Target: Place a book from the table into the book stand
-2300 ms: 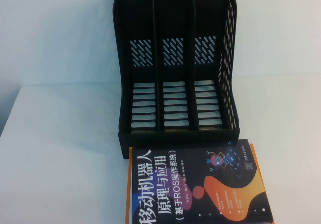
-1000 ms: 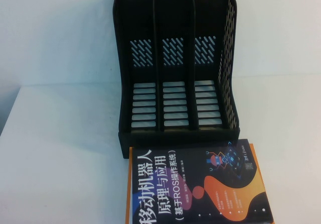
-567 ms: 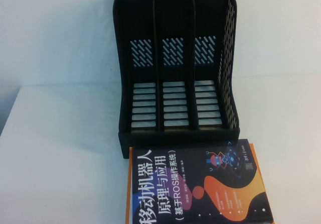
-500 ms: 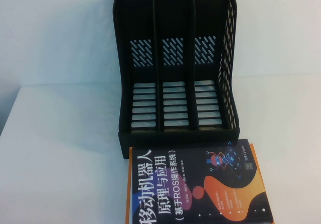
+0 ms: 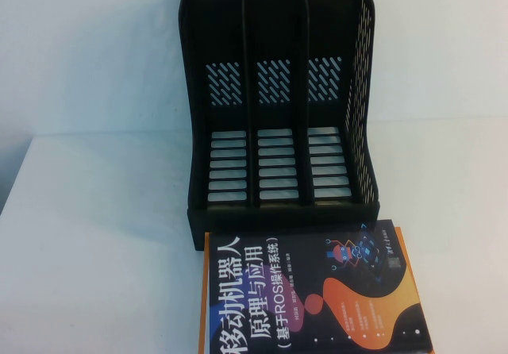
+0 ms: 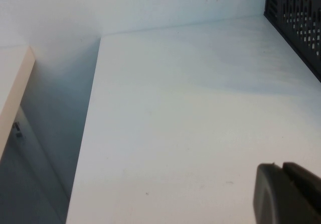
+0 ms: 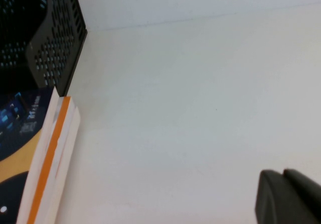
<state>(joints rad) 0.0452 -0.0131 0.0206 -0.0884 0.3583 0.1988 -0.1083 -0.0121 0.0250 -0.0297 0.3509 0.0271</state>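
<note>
The left claw (image 6: 287, 194) hangs over bare counter (image 6: 190, 113), its dark tip only just in its own wrist view; whether it is released or clenched I cannot tell. The stand (image 6: 297, 18) sits well off from it, only one perforated side showing. From above, the stand (image 5: 278, 108) is upright with all three slots empty, and the book (image 5: 313, 290) lies flat, cover up, touching or nearly touching the stand's front lip. It rests on a white book with an orange border (image 5: 408, 275). The right claw (image 7: 288, 196) also hovers above bare counter (image 7: 200, 93), apart from the book (image 7: 20, 133), whose corner lies off to its side, close against the stand (image 7: 50, 43); its state I cannot tell either. Neither arm shows in the high view.

By my judgement the task is at its start: the reach is not yet begun. The next move calls for a claw to come over the book's free edge and take only the top volume.
</note>
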